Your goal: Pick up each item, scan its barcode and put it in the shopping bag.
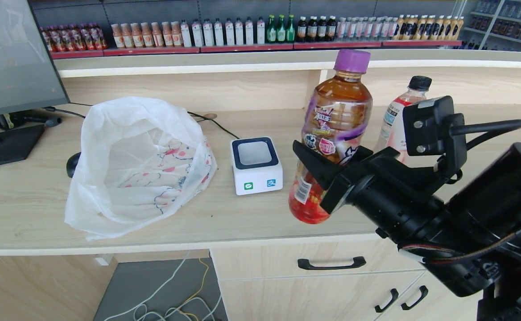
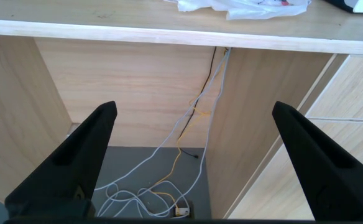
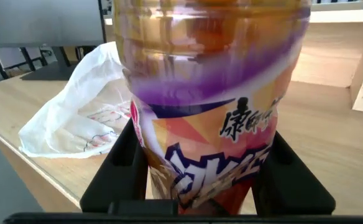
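My right gripper (image 1: 327,178) is shut on a tea bottle (image 1: 332,133) with a purple cap, held upright above the counter just right of the white barcode scanner (image 1: 257,165). The same bottle (image 3: 212,93) stands close between the black fingers (image 3: 116,174). The white shopping bag (image 1: 131,165) lies open on the counter left of the scanner; its edge (image 2: 243,7) also shows from the left wrist view. A second bottle (image 1: 396,118) with a black cap stands behind my right arm. My left gripper (image 2: 194,162) hangs open just in front of the counter's front edge, nothing between its fingers.
A monitor (image 1: 15,58) on a stand sits at the counter's far left, with a black mouse (image 1: 72,164) behind the bag. Cables (image 2: 188,143) hang under the counter. Drawers with black handles (image 1: 332,264) lie below. Shelves of bottles (image 1: 251,31) line the back.
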### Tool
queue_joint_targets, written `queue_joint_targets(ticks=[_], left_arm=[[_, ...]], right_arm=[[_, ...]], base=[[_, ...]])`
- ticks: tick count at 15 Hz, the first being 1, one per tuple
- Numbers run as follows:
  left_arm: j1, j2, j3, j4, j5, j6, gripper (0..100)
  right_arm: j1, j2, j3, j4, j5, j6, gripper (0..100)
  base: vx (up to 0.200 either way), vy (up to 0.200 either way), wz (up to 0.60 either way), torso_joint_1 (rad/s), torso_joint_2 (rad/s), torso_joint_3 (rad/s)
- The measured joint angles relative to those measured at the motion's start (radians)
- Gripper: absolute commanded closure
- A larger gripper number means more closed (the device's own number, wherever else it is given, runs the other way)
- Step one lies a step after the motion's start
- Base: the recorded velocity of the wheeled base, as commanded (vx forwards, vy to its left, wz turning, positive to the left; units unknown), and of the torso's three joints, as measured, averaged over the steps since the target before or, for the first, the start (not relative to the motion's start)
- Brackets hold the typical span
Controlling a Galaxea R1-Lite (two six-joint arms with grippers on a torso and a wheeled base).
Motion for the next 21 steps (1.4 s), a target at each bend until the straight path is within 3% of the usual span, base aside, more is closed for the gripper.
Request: queue_joint_targets(ticks=[4, 8, 11, 21], left_arm=[[0.0, 0.0, 0.0, 0.0, 0.0, 0.003, 0], [0.0, 0.0, 0.0, 0.0, 0.0, 0.003, 0], [0.0, 0.0, 0.0, 0.0, 0.0, 0.004, 0], [0.0, 0.0, 0.0, 0.0, 0.0, 0.002, 0]], right_arm=[[-0.028, -0.013, -0.001, -0.053, -0.008, -0.097, 100], [-0.054, -0.013, 0.036, -0.201, -0.105, -0.121, 100], [-0.054, -0.026, 0.079, -0.219, -0.15, -0.12, 100], [-0.08, -0.012, 0.018, -0.217, -0.154, -0.105, 100]], base=[[0.0, 0.0, 0.0, 0.0, 0.0, 0.0], [0.0, 0.0, 0.0, 0.0, 0.0, 0.0], [0.0, 0.0, 0.0, 0.0, 0.0, 0.0], [0.0, 0.02, 0.0, 0.0, 0.0, 0.0]])
